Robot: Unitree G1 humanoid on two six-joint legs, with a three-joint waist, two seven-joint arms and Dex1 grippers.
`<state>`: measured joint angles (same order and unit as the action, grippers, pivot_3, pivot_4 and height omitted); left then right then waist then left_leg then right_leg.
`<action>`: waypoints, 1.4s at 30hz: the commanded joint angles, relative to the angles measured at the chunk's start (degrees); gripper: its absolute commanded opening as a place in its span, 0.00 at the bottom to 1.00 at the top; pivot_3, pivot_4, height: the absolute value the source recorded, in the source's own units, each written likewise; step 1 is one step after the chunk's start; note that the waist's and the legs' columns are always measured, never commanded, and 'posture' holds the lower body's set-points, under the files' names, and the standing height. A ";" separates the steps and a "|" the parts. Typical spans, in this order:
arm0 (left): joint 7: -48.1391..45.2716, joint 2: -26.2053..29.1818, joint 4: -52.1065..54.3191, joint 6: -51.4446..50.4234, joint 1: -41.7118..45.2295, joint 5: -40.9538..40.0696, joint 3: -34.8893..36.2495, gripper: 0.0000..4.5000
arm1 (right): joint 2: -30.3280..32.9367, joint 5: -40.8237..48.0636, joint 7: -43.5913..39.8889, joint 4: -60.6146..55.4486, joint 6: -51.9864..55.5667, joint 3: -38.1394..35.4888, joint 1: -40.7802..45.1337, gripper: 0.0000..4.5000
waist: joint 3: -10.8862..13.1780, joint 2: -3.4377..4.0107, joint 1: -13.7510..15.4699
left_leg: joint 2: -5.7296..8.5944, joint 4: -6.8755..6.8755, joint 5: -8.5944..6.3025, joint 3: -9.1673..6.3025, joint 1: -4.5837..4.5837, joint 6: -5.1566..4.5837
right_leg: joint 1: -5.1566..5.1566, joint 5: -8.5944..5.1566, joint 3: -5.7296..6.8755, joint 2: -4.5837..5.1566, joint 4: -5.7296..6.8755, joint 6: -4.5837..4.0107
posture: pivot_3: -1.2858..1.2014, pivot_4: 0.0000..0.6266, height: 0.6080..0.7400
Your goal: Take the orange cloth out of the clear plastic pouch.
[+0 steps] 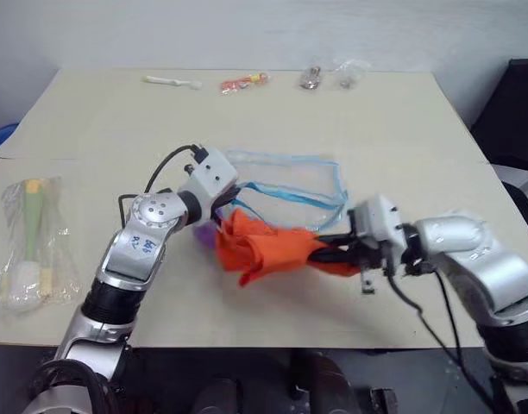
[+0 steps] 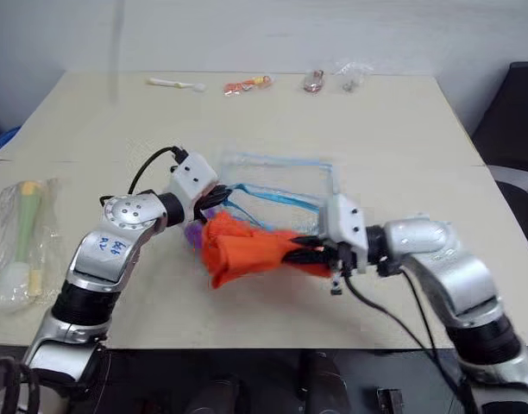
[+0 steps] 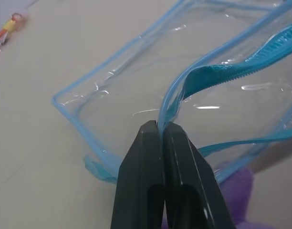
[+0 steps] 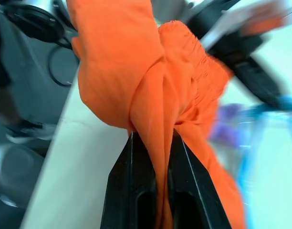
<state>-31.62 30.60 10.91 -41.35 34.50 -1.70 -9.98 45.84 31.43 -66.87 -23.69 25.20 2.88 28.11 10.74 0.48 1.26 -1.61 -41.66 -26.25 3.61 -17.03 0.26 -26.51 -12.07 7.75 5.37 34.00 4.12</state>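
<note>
Beige table (image 1: 393, 129), both arms bent inward, right tool (image 4: 158, 138) pinching orange cloth (image 1: 268, 248)

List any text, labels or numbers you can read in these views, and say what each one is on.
Blue handwritten marks on the left arm's silver shell: too small and blurred to read.
Small packets at the far edge of the table: if printed, too small to tell.
The clear plastic pouch, the orange cloth and the bagged brush: no text visible.

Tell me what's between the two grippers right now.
In the left eye view, the orange cloth spans from the right gripper, which pinches it, toward the left gripper clamping the clear plastic pouch.
</note>
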 commanded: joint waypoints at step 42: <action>-25.19 18.44 13.48 -18.83 4.29 -51.65 22.36 0.99 | 13.76 -36.12 25.08 45.97 -66.80 -17.94 -23.54 0.00 | 0.12 0.14 -2.12 | -0.08 0.14 0.08 0.23 -0.02 0.13 | 0.08 0.00 -0.22 0.02 0.00 0.00 | 0.52 0.24 1.00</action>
<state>-55.38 47.93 23.94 -62.54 39.25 -53.21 12.35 57.87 -4.58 -42.83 21.38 -38.86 -13.21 4.99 10.87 0.62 -0.86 -1.69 -41.52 -26.17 3.85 -17.05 0.39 -26.42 -12.07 7.51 5.40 33.98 4.12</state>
